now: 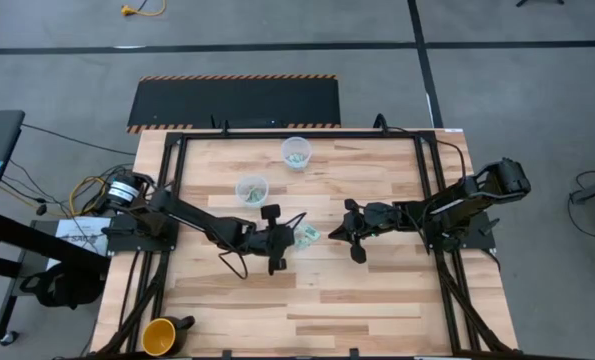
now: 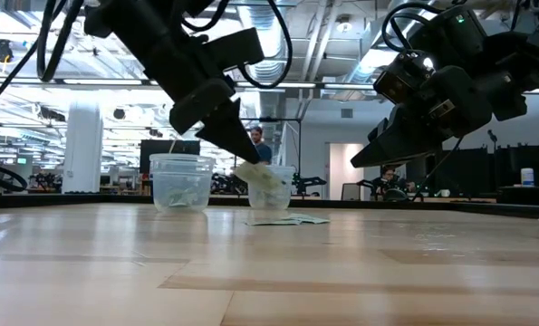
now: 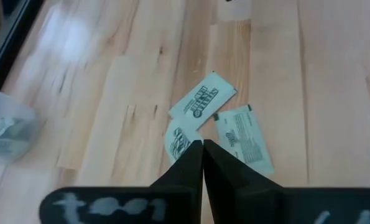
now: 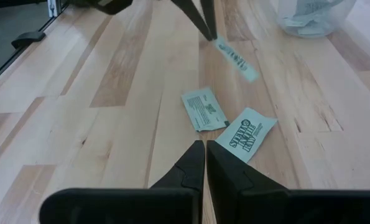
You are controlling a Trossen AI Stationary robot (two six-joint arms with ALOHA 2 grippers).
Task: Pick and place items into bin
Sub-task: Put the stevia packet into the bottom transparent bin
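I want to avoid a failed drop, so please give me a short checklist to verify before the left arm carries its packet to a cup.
1. Left claw shut on a packet: ok, one packet hangs from its tips above the table.
2. Grip depth: cannot tell; only the packet's edge seems pinched.
3. Two packets on the table left undisturbed: ok, both lie flat.
4. Nearer clear cup upright with an open top: ok.
5. Right claw out of the way: ok, shut, empty, on the far side of the packets.
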